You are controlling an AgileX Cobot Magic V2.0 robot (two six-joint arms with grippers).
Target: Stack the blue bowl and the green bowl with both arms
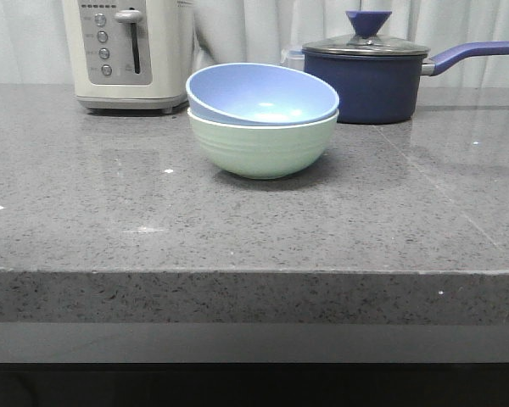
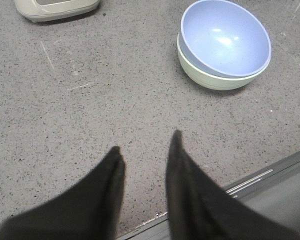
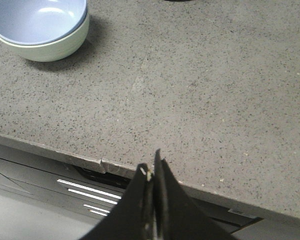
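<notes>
The blue bowl (image 1: 261, 93) sits nested inside the green bowl (image 1: 261, 148), tilted a little, at the middle back of the grey counter. Both also show in the left wrist view, blue (image 2: 225, 37) in green (image 2: 210, 80), and in the right wrist view, blue (image 3: 37, 20) in green (image 3: 50, 47). My left gripper (image 2: 146, 147) is partly open and empty, well above the counter's front edge, well short of the bowls. My right gripper (image 3: 151, 167) is shut and empty, at the front edge to the right of the bowls. Neither arm shows in the front view.
A cream toaster (image 1: 127, 52) stands at the back left, its base in the left wrist view (image 2: 55, 9). A dark navy saucepan (image 1: 365, 80) with a glass lid stands behind the bowls at the right, handle pointing right. The counter's front edge (image 1: 254, 273) runs across below.
</notes>
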